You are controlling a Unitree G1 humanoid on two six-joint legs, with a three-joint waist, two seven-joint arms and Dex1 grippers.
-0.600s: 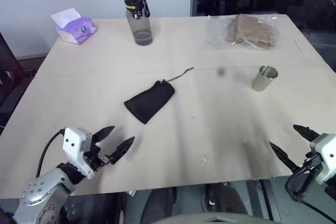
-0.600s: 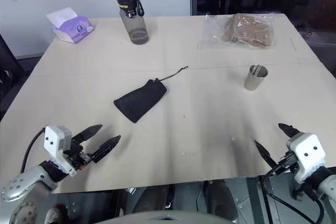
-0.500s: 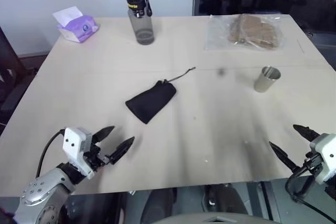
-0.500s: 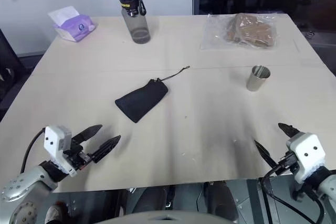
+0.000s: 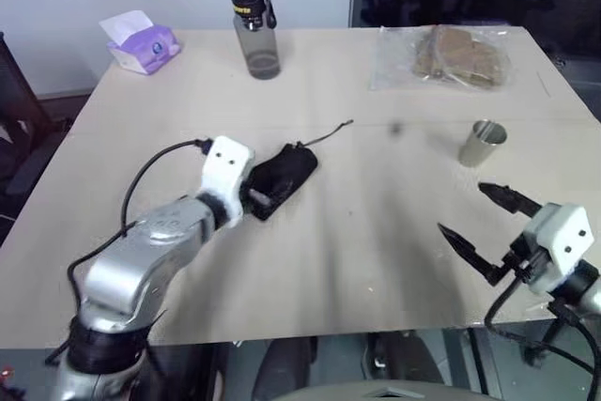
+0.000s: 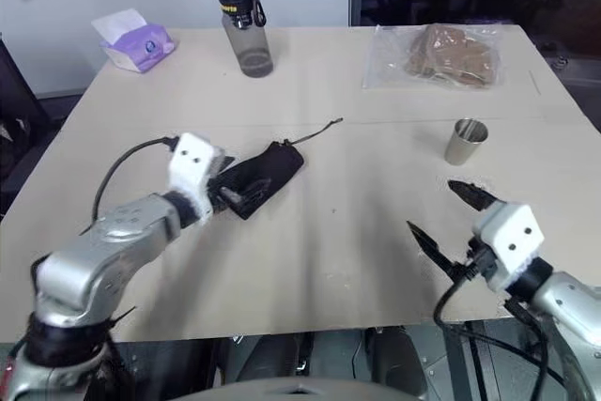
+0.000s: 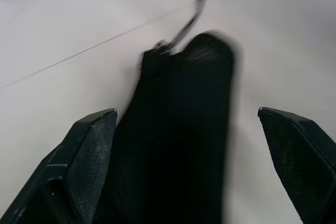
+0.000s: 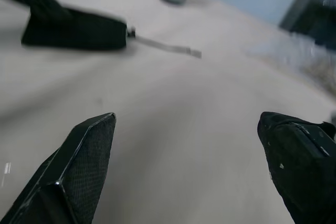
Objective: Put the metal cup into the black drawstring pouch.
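The black drawstring pouch [image 5: 289,170] lies flat near the table's middle, its cord [image 5: 329,131] trailing toward the far right. My left gripper [image 5: 260,197] is at the pouch's near end and open. In the left wrist view the pouch [image 7: 184,129] lies between its spread fingers [image 7: 89,145], and I cannot tell whether they touch it. The metal cup [image 5: 480,142] stands upright to the right. My right gripper [image 5: 463,208] hovers open and empty over the table, nearer than the cup and apart from it.
A grey bottle with a black cap [image 5: 255,30] and a purple tissue pack [image 5: 141,44] stand at the far left. A clear plastic bag of brown items [image 5: 451,53] lies at the far right. The table's front edge [image 5: 310,331] runs just below both arms.
My left arm has reached forward from the front edge to the pouch. My right gripper has moved up and inward over the table, closer to the cup. Both stayed open.
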